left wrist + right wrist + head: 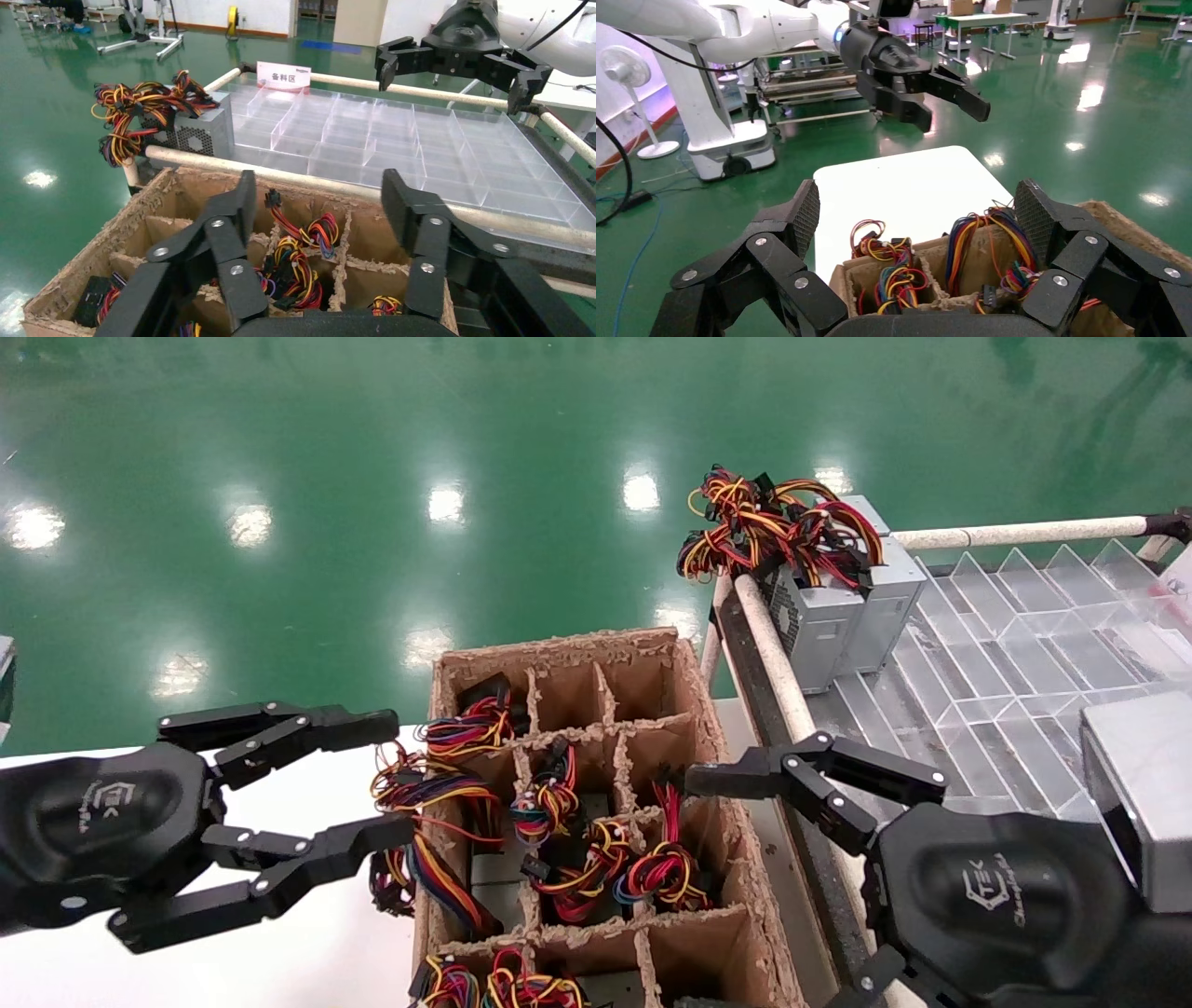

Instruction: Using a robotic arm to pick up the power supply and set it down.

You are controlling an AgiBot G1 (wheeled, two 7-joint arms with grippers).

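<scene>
Both hands spread; power supply upright, wires topmost.

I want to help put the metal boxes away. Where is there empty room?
The clear divider tray has bare cells beside the two power supplies in its far corner. The cardboard box is crowded with wires, except its far cells near the right gripper.

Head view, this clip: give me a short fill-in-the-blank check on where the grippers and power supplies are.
1. Both the left gripper and the right gripper are ____.
2. The cardboard box lies ____ the two grippers.
3. Two power supplies stand in the clear ____ tray.
4. The wire bundles on those two point ____.

Missing words: open; between; divider; up
</scene>
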